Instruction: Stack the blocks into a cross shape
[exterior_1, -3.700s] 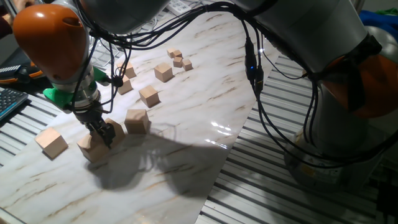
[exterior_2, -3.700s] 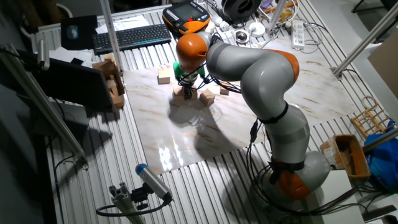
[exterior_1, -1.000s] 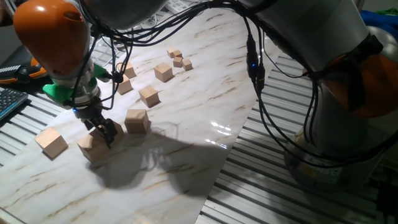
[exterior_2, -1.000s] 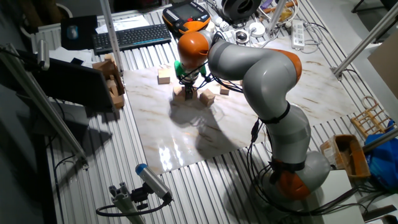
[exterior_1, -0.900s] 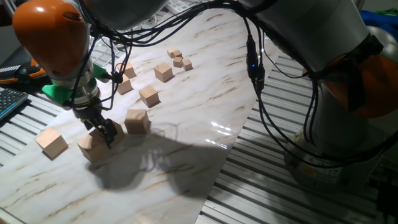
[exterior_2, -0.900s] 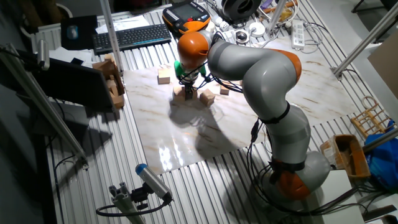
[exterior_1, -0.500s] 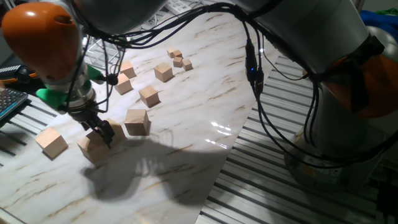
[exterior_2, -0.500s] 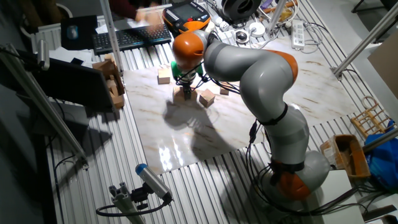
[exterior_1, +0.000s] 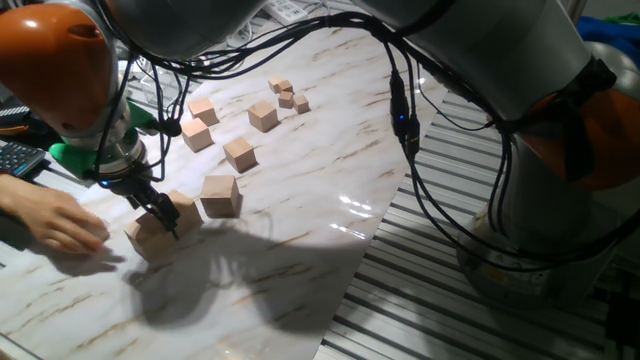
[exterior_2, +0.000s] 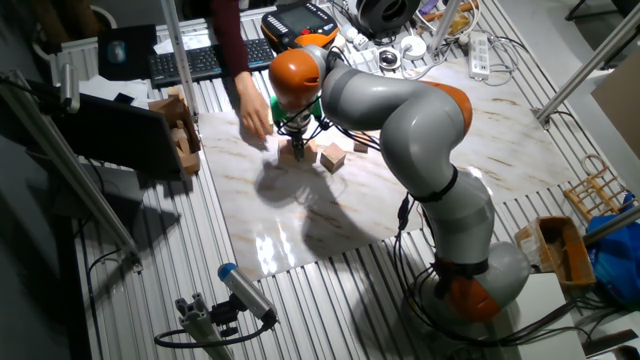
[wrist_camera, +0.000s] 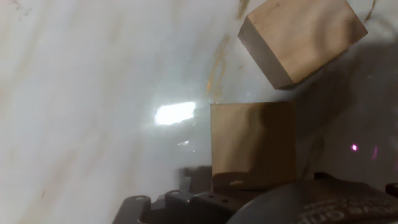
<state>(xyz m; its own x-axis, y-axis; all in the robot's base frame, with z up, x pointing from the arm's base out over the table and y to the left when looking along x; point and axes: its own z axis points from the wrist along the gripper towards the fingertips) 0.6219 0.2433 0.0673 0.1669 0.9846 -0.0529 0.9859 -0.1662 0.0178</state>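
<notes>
At the bench's (exterior_1: 330, 160) near left edge, the pincer (exterior_1: 165, 215) sits low between 2 blocks (exterior_1: 150, 235), jaw state unclear. A person's hand (exterior_1: 55, 222) reaches in close; best pause, then square up before gripping.

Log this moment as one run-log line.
claw: down at large block, grip unclear | second block: beside, apart | person's hand: on marble board, left of claw | cross: not started
</notes>
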